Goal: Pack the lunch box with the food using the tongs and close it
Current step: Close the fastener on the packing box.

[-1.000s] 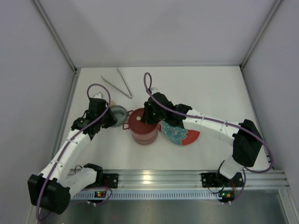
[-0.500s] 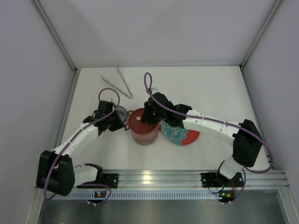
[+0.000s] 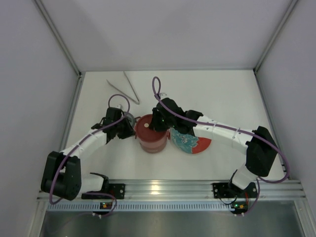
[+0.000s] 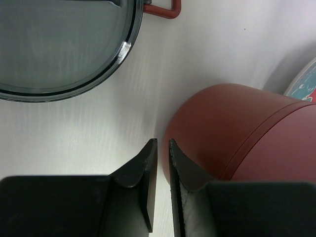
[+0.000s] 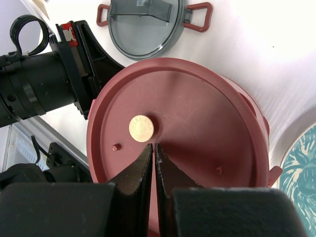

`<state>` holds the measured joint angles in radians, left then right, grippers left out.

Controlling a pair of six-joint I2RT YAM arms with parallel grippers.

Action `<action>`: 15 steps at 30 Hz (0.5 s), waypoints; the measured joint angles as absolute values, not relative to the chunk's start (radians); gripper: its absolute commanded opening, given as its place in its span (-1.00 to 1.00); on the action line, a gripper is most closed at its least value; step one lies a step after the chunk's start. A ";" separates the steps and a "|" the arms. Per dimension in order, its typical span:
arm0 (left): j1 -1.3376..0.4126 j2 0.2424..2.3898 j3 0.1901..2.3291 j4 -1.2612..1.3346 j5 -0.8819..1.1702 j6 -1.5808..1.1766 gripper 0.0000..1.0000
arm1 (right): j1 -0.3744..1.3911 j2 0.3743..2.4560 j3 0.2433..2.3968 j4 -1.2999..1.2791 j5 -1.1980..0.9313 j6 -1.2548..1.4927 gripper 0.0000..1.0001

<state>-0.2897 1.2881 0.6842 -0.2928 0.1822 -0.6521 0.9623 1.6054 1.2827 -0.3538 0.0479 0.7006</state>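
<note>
Near the middle of a white table, seen from above, stands the lunch box, its dusty-pink pots stacked and a flat maroon lid lying across the top. Both robot arms reach in toward it from the near edge. The right gripper hangs over the lid with its two black fingers pressed together, nothing between them, their tips just beside a small cream-coloured disc at the lid's centre; whether the tips touch the lid cannot be told. The left gripper sits low at the left side of the lunch box, its fingers only slightly apart with a thin slit between them and nothing in the slit. In the left wrist view one finger lies right against the rounded pink wall of the lower pot, while the other is over bare table. Just beyond the left gripper, beside the lunch box on its left, rests a small round grey dish with red loop handles at its sides. Tucked against the right side of the lunch box lies a red plate painted with a teal flower, partly hidden beneath the right arm. Well apart from all this, toward the far left of the table, the slim silvery tongs lie flat in a narrow V, untouched by either gripper.
</note>
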 measured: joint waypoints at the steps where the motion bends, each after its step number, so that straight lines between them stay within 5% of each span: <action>1: -0.290 1.288 0.682 -0.289 0.183 -0.653 -0.60 | 0.962 1.605 1.283 -0.354 0.048 0.701 -0.92; 15: -0.332 1.325 0.680 -0.240 0.184 -0.655 -0.61 | 0.962 1.605 1.282 -0.355 0.048 0.701 -0.92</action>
